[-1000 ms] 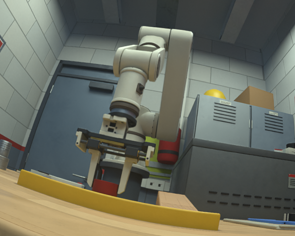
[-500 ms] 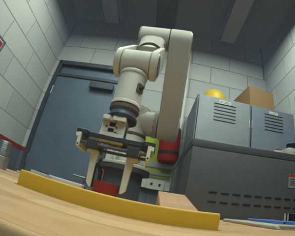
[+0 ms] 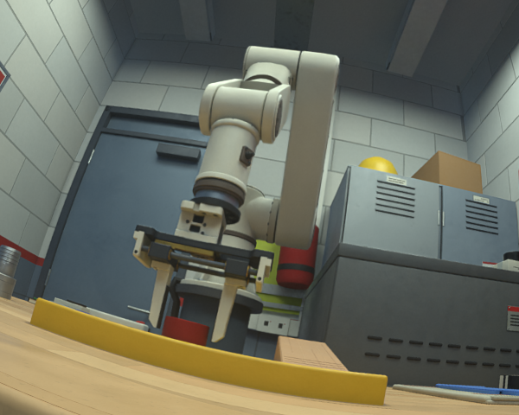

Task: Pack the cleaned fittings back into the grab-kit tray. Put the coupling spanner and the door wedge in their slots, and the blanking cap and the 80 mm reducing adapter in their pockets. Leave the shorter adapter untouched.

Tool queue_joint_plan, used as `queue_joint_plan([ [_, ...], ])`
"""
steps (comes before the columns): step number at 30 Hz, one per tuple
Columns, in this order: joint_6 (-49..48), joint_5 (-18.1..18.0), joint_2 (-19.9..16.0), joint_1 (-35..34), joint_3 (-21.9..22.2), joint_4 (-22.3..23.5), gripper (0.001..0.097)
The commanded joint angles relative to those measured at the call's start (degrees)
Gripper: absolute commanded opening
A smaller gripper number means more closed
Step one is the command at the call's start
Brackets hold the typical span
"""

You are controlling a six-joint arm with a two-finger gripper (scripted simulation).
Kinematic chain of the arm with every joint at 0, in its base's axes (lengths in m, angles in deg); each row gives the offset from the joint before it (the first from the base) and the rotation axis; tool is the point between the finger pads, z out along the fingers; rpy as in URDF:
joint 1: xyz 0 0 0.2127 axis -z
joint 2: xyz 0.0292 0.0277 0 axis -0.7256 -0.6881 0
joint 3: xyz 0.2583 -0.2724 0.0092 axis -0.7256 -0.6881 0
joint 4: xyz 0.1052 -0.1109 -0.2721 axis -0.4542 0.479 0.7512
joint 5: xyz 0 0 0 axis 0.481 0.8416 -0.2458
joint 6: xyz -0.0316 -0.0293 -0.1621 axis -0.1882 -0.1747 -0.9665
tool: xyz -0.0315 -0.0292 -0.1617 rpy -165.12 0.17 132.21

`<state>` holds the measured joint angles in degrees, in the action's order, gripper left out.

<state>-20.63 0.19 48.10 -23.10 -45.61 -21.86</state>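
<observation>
The red blanking cap (image 3: 185,330) sits low behind the yellow tray wall (image 3: 206,353), its lower part hidden by the wall. My gripper (image 3: 189,329) stands straight over it, pointing down, with a finger on each side of the cap. The gripper is open and holds nothing. A grey metal adapter (image 3: 1,271) stands upright on the bench at the far left, outside the tray. A long grey tool (image 3: 463,394) lies flat on the bench at the far right. The tray's slots and pockets are hidden from this low angle.
A grey cabinet (image 3: 421,277) fills the right side behind the bench. A tan block (image 3: 308,353) sits just behind the tray wall, right of my gripper. A blue flat item (image 3: 488,389) lies beside the long tool.
</observation>
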Motion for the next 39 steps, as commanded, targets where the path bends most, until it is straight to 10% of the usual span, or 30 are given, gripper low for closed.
queue_joint_plan([
  [1, 0.00, 0.00, 0.05, 0.00, 0.04, 0.00, 0.0735],
  [39, 0.00, 4.17, 3.73, 0.00, 0.53, 0.00, 0.0735],
])
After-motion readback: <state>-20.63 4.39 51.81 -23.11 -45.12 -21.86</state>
